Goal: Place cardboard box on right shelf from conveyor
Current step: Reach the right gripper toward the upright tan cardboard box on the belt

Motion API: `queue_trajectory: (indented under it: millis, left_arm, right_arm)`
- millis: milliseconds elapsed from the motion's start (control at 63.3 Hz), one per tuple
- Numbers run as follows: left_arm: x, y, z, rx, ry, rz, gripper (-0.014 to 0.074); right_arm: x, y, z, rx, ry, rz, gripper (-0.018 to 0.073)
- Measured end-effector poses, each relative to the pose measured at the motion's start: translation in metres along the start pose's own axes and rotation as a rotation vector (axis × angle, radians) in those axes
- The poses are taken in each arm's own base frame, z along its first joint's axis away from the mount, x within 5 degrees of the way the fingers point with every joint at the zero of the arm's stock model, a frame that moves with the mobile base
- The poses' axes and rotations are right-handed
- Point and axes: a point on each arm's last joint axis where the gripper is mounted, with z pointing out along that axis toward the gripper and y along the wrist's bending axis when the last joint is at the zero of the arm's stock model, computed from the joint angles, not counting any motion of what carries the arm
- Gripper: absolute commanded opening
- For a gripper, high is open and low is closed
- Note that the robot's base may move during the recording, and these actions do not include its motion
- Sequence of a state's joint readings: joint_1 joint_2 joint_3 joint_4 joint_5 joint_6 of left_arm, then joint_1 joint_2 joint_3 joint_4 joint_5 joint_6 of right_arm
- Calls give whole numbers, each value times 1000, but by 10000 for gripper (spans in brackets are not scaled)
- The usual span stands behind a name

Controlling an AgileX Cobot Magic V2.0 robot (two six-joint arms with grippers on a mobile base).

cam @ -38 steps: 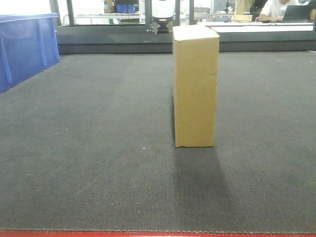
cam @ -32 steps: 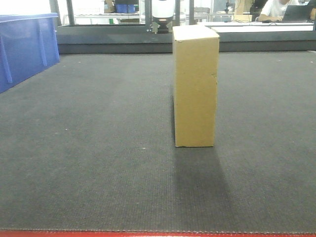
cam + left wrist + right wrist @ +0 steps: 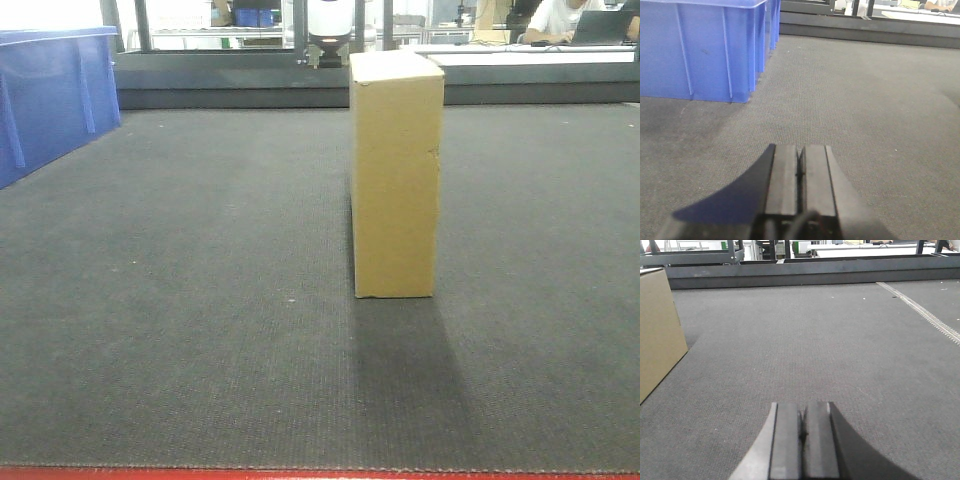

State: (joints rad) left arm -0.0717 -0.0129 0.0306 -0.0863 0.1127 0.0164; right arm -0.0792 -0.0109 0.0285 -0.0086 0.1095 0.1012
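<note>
Nothing has moved since the earlier frames; the box (image 3: 395,175) stands where it did. On the left gripper (image 3: 800,152) the fingers are pressed together with nothing between them, low over the belt (image 3: 865,110), and a blue bin (image 3: 700,50) sits ahead to its left. The right gripper (image 3: 802,410) is likewise clenched and empty, with the box well off to its left. The box stands upright near the middle of the belt, a small nick on its right edge, apart from both grippers.
</note>
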Motion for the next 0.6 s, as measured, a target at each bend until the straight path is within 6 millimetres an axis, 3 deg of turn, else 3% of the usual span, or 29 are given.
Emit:
queue_trajectory:
  millis: [601]
  left_arm:
    - [0,0,0,0,0,0,-119]
  right_arm:
    - [-10,1,-1,-8,-77,4,56]
